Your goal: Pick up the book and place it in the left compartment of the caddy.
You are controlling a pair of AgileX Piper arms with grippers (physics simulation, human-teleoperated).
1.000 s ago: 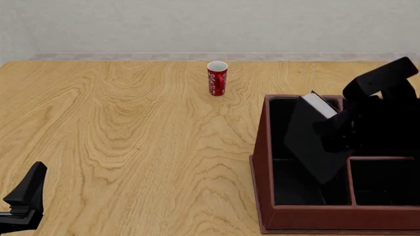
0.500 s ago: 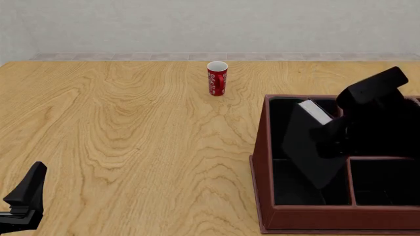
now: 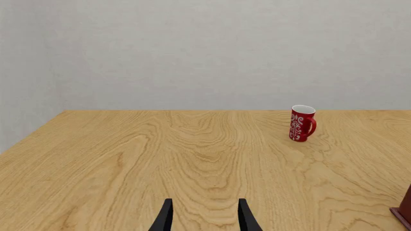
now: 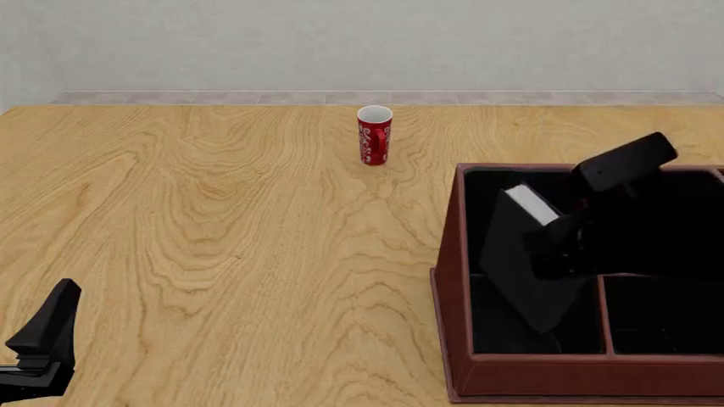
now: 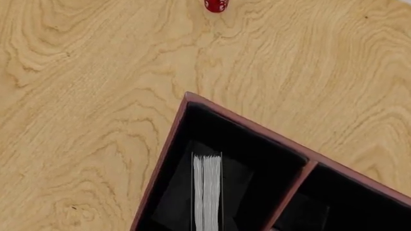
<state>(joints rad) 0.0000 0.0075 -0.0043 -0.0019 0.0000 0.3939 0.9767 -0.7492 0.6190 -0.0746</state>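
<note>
In the front view the red-brown caddy [image 4: 453, 280] stands at the right. My right gripper [image 4: 562, 246] is shut on the black book [image 4: 523, 254], which hangs tilted with its white page edges [image 4: 531, 204] up. The book's lower corner reaches down into the left compartment [image 4: 498, 326]. The right wrist view looks down along the book's pages [image 5: 207, 190] into that compartment [image 5: 215, 132], beside the caddy's rim [image 5: 168, 154]. My left gripper [image 4: 43, 339] rests at the near left table edge; its fingers [image 3: 165, 217] stand open with nothing between them.
A red patterned cup [image 4: 375, 135] stands at the back middle of the table, also seen as the cup [image 3: 301, 123] from the left wrist. A crossbar [image 4: 662, 274] splits the caddy's right side into two smaller sections. Bare wood stretches left of the caddy.
My right gripper has sunk and shifted slightly left with the book, bringing it lower into the caddy's left compartment. The left arm has not moved.
</note>
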